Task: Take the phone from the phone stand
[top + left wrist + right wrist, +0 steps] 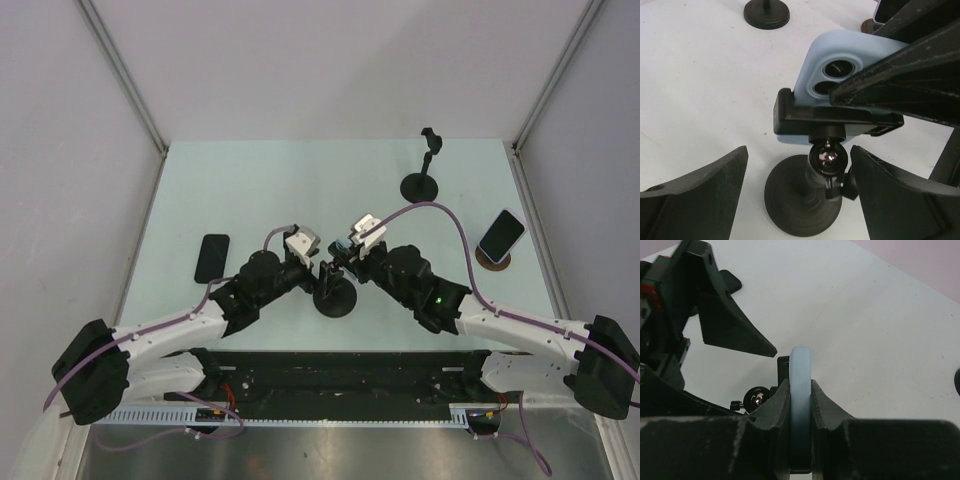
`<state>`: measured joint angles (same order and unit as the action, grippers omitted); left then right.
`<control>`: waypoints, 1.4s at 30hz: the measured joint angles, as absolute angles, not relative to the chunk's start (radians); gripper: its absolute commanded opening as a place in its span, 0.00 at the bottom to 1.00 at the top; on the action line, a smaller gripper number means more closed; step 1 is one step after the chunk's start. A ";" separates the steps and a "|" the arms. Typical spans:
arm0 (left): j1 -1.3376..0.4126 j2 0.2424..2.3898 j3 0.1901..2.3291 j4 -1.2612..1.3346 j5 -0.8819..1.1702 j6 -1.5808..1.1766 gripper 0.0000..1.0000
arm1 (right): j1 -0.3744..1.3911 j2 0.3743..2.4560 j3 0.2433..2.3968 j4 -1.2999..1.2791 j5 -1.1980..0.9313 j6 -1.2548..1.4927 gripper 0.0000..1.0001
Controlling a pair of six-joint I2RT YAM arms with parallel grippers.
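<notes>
Our right hand (800, 392) is closed on the pale blue phone (800, 370), one finger flat against each face. The grip runs across the thin body, which we judge gives a firm hold for lifting. Our left hand (799, 155) stands wide open and holds nothing. Its fingers (700, 192) sit either side of the phone stand (800, 200) near the ball joint (827, 157), placed, we judge, to close on the post and keep the base down while the phone comes out. The phone is seated in the stand's black clamp (825, 117), mid-surface (280, 190), just in front of both arms. Well apart are a dark phone (212, 257) lying flat on the left, a bare second stand (421, 186) at the back, and another phone (502, 237) propped on the right.
</notes>
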<state>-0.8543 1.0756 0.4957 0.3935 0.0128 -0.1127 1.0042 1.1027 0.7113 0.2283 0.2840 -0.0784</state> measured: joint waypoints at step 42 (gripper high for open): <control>-0.869 1.159 0.503 0.428 0.040 -0.159 0.00 | 1.005 1.227 0.713 0.362 0.218 -0.132 0.25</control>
<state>-0.8692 1.1595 0.5030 0.4282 0.0402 -0.1585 1.0046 1.2274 0.7132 0.3618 0.2176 -0.1322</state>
